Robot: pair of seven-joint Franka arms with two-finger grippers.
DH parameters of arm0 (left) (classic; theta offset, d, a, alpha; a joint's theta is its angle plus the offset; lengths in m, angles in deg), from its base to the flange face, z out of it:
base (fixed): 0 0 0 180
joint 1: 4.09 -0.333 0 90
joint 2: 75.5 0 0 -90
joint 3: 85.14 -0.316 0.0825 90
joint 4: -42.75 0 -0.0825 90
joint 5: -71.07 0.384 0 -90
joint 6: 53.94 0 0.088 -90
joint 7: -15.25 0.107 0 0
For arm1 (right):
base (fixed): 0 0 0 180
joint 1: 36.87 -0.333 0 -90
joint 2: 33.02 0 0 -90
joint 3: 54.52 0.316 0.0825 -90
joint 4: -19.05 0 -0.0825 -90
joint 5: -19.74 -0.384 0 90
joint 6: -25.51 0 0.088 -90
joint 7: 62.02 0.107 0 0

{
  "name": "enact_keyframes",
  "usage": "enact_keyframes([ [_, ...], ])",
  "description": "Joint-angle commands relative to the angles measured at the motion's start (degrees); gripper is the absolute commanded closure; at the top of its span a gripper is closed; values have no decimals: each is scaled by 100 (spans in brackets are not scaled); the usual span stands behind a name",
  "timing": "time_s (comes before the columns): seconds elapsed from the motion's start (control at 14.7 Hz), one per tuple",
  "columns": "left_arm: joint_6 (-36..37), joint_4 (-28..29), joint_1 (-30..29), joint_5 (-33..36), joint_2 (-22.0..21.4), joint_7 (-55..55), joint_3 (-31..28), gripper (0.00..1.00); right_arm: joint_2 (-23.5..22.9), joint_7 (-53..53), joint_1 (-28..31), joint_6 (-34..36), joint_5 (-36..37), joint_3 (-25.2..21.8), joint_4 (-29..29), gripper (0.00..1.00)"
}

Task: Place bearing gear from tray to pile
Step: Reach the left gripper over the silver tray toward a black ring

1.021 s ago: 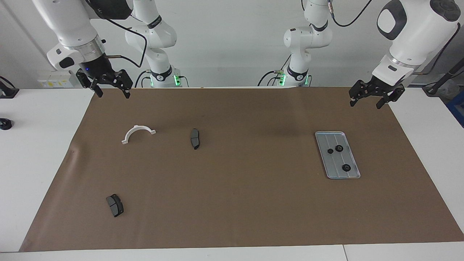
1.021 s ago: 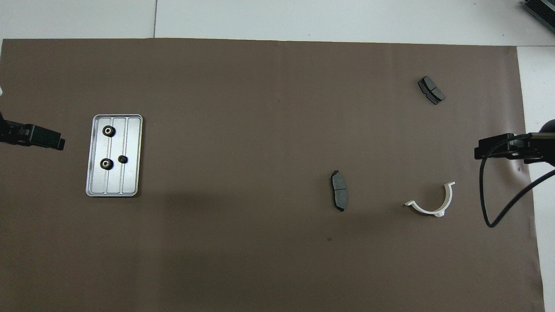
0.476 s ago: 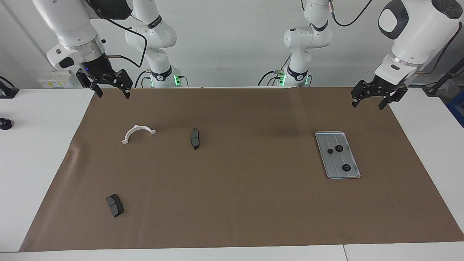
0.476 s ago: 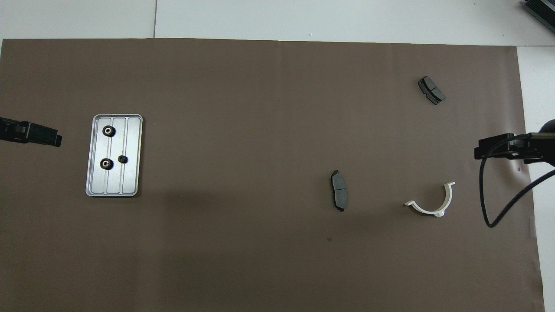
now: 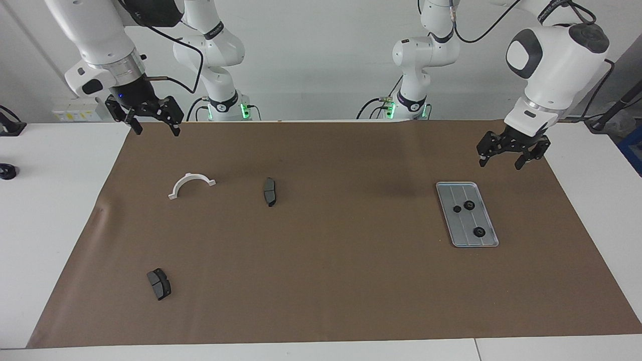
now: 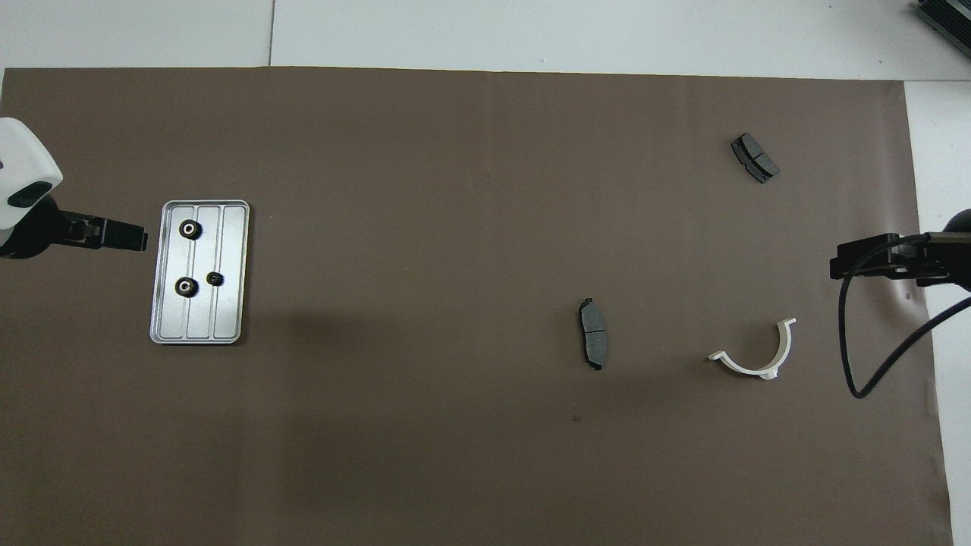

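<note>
The silver ridged tray [image 5: 449,193] [image 6: 227,311] lies on the brown mat toward the left arm's end. On it sit two bearing gears [image 5: 469,204] [image 6: 190,229] with bright centres, and a smaller dark gear [image 5: 457,208] [image 6: 215,279]. My left gripper [image 5: 499,163] [image 6: 136,239] hangs open and empty over the mat, just off the tray's edge. The pile is scattered toward the right arm's end: a white half-ring bracket [image 5: 190,176] [image 6: 747,368] and two dark brake pads [image 5: 270,191] [image 6: 592,343]. My right gripper [image 5: 156,131] [image 6: 834,269] waits open over the mat's edge beside the bracket.
The second brake pad [image 5: 159,284] [image 6: 755,158] lies farthest from the robots at the right arm's end. The brown mat [image 5: 326,260] covers most of the white table. A black cable [image 6: 853,356] loops down from the right arm.
My left gripper has come down and moved in toward the tray. The right arm and all the parts have stayed where they were.
</note>
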Motion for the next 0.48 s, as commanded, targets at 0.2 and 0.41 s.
enact_keyframes([
  [0.2,-1624,1436,-2,-26,-86,81,12,0,-13,31,25,39,4,40,-35,0],
  [0.41,-2012,1700,59,-35,81,28,12,0,-13,31,25,39,4,40,-35,0],
])
